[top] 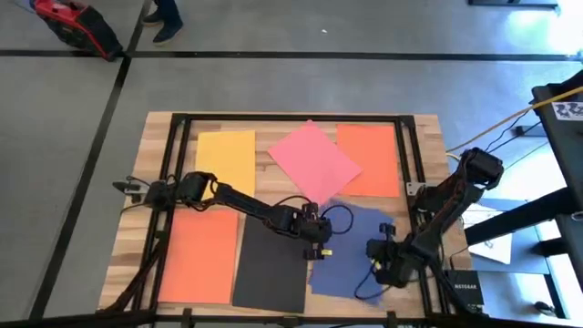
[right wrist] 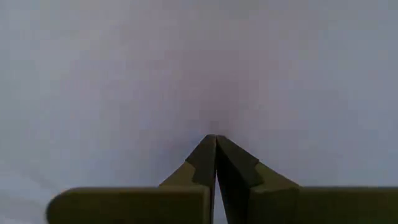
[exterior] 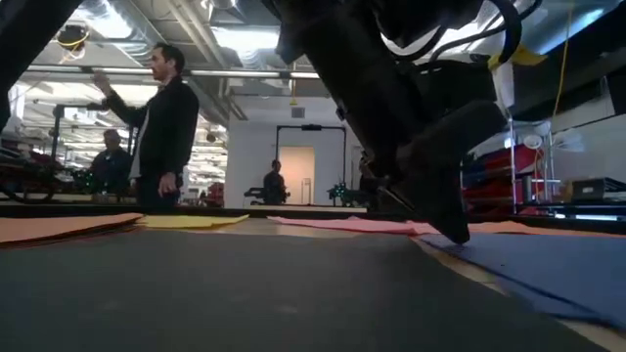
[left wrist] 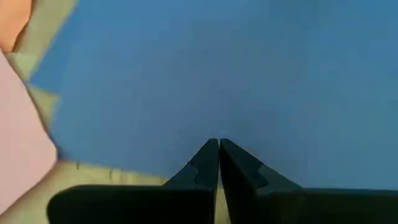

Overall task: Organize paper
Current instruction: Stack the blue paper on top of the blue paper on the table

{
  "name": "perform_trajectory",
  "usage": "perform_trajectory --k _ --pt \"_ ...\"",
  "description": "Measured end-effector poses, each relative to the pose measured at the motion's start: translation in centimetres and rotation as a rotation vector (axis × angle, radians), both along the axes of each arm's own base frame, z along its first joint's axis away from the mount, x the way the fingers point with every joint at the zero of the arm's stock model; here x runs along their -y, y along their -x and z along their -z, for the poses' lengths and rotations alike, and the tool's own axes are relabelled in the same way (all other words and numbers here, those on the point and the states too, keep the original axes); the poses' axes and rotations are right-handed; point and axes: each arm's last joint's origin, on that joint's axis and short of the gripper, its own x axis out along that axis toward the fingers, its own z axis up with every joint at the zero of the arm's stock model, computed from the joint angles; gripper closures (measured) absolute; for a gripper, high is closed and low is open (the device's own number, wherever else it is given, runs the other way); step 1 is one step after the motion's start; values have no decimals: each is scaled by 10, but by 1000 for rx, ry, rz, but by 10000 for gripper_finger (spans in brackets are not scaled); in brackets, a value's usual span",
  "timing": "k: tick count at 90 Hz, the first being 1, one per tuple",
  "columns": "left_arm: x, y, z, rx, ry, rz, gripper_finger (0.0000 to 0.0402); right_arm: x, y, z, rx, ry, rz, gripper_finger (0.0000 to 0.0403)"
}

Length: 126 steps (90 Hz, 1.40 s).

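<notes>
Pale wood table (top: 428,128) with black frame. Paper sheets: yellow sheet (top: 225,155), pink sheet (top: 312,160), orange sheet (top: 368,159) along far side; second orange sheet (top: 198,255), black sheet (top: 272,264), dark blue sheet (top: 351,246) along near side. Dark arms. Grey floor (top: 273,82), black lines.

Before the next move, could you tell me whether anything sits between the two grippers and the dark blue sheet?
Nothing visible does. The left gripper and right gripper are both down over the dark blue sheet, fingers shut; only the pink sheet overlaps its far corner.
</notes>
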Motion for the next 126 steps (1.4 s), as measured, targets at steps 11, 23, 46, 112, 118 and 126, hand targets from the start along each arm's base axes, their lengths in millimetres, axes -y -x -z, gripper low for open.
perform_trajectory --k 11,23,46,112,118,126 --pt "1 1 2 2 6 -6 402 21 -3 0 18 6 32 403" --pt "1 3 5 -8 10 -14 402 41 -3 2 23 7 84 403" --pt "4 5 5 -15 11 -15 402 55 -16 1 43 3 67 403" --pt "6 7 6 -35 16 -19 402 39 -19 -2 10 -234 18 403" --pt "7 7 6 -35 16 -19 402 34 -15 -2 11 -238 12 403" --pt "7 7 6 -33 17 -19 402 30 -10 -2 16 -227 14 403"
